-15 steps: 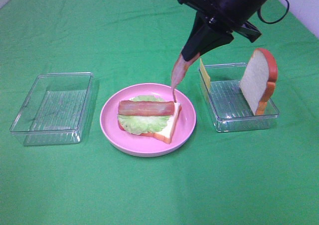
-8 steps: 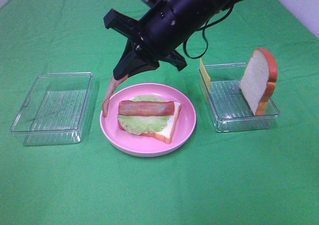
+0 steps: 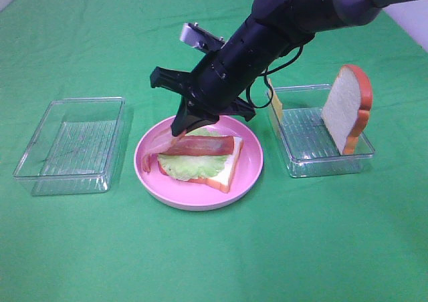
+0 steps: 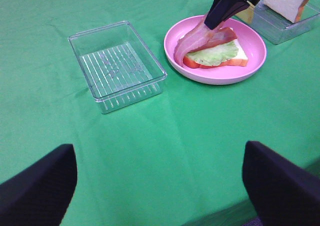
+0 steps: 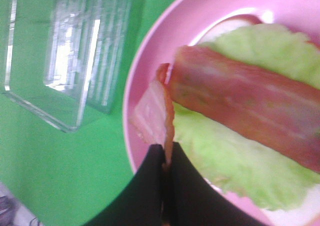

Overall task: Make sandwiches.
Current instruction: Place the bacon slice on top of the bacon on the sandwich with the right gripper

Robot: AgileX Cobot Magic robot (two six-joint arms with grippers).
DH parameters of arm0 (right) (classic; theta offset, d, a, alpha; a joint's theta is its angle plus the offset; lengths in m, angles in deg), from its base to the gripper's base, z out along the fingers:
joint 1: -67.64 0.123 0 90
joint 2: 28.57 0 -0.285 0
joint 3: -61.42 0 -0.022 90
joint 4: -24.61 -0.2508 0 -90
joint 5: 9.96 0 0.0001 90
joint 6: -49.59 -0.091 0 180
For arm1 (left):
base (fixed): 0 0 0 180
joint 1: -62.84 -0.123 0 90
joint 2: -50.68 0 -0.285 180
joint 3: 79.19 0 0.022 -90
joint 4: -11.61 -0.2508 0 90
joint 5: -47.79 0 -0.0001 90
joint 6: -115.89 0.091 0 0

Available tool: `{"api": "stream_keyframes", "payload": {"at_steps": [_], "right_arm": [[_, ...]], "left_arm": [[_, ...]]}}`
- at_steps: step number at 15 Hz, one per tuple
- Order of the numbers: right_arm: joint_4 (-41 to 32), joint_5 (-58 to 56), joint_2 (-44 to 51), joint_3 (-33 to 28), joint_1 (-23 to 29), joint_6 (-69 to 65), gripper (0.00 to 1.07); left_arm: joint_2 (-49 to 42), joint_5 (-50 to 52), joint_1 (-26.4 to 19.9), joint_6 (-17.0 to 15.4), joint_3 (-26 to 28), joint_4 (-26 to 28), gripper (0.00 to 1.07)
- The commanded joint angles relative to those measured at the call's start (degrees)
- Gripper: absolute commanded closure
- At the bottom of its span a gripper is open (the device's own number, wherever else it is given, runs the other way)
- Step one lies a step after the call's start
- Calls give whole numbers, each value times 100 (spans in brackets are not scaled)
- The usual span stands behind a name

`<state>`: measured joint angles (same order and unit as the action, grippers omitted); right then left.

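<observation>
The right gripper [image 3: 180, 127] pinched one end of a bacon strip [image 3: 155, 152], jaws almost closed on its thin edge, and held it at a slant, probably so it could be laid down beside the strip lying across the sandwich [image 3: 200, 160]. From the jaws the loose end trailed down onto the pink plate [image 3: 200, 202], just beside the lettuce. The left gripper [image 4: 159, 148] was spread wide and empty, well apart from the plate

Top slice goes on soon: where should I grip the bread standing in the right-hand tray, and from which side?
Probably the upper crust of the bread slice, coming down from above, pinching across its flat faces. It stands on edge, and the tray walls fence its base.
</observation>
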<state>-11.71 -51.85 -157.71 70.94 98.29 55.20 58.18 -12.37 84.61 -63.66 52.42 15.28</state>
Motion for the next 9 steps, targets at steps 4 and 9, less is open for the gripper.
{"api": "stream_keyframes", "payload": {"at_steps": [4,9], "right_arm": [[2051,-235,40,29,-6,-1570,98],[2498,-401,92,29,-6,-1742,46]], "left_arm": [[-52,69,6,6,-11,40,22],[-52,69,6,6,-11,40,22]]}}
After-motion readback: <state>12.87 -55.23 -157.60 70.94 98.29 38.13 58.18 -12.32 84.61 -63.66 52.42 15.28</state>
